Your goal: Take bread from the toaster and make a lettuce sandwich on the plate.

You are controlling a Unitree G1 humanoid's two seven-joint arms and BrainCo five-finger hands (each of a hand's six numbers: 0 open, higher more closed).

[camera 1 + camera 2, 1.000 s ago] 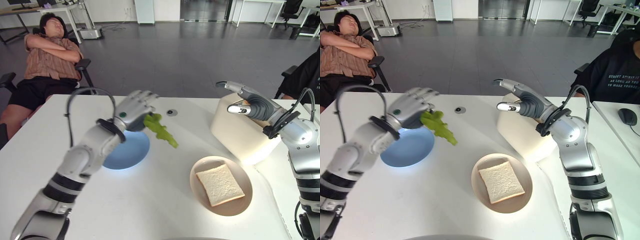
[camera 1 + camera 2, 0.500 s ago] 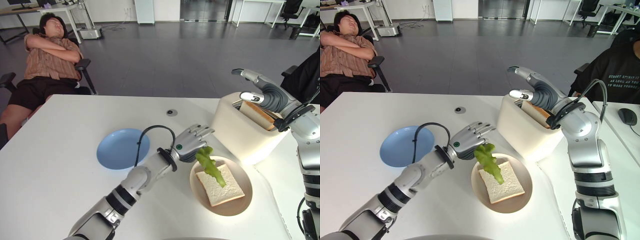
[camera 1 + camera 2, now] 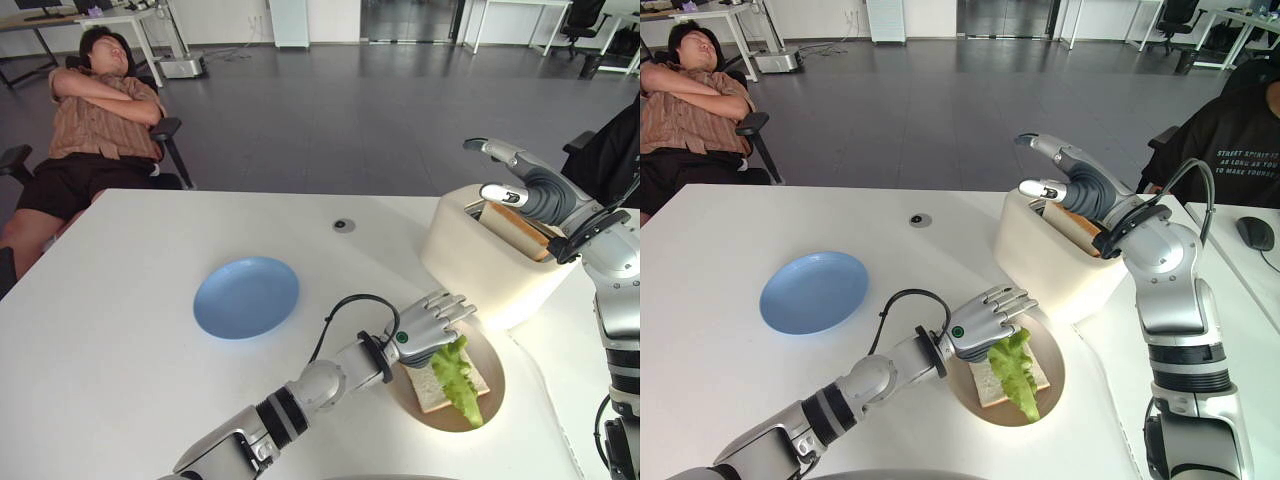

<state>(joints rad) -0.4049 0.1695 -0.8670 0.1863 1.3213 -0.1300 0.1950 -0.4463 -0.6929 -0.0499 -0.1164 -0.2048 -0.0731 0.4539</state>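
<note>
— Has it got the lettuce down?

— Nearly. The left hand (image 3: 432, 325) has the ruffled green lettuce leaf (image 3: 462, 375) pinched by its upper end, fingers nearly straight above it. The leaf trails away beneath the hand, across the white square bread slice (image 3: 424, 388) on the round beige plate (image 3: 497, 372).

— Looks off-centre to me.

— It is. The leaf's far tip runs past the bread's edge toward the plate's rim. If the hand lets go as it stands, I reckon the leaf ends up half off the slice, and a top slice would sit crooked on it. If a ruffle sticks to the fingers when the hand lifts, it could drag the leaf off, or nudge the bread over the rim onto the white table (image 3: 130, 330).

— And the other one?

— The right hand (image 3: 533, 192) hovers spread and empty just above the cream boxy toaster (image 3: 470, 270), with the browned toast slice (image 3: 515, 229) poking up right under its fingertips. The toaster sits close beside the left hand too, so a careless pull there might knock that toast onto the plate early.
</note>
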